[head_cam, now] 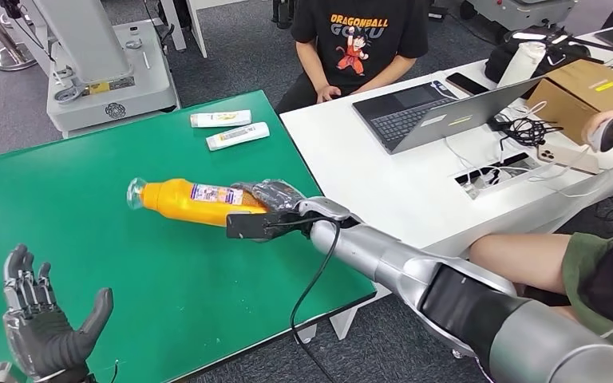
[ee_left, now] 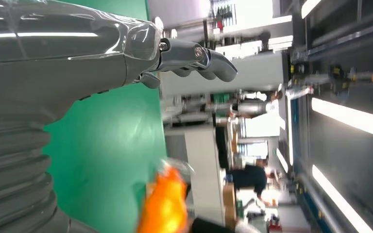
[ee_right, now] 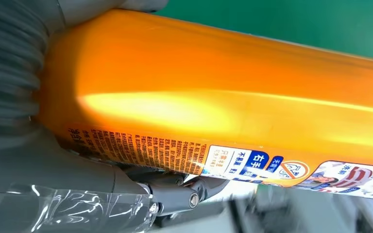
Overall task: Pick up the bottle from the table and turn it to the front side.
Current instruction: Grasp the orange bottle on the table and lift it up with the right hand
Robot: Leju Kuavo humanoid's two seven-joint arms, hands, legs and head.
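- The green table is seen to run from the picture's left edge to a right edge that abuts a white desk; its near edge slants down toward the left hand, and bare green surface lies all around the bottle
- The white desk is crowded with an open laptop, cables and cardboard boxes, and a seated person is placed behind it
- The orange bottle is held lengthwise over the table's right half — long axis nearly level, clear cap toward the left, base in the right hand, printed label turned up
- The right hand is wrapped around the bottle's base end
- The left hand is held spread and unladen near the table's near-left edge
- Two small white bottles are laid side by side near the far edge, well apart from the orange one
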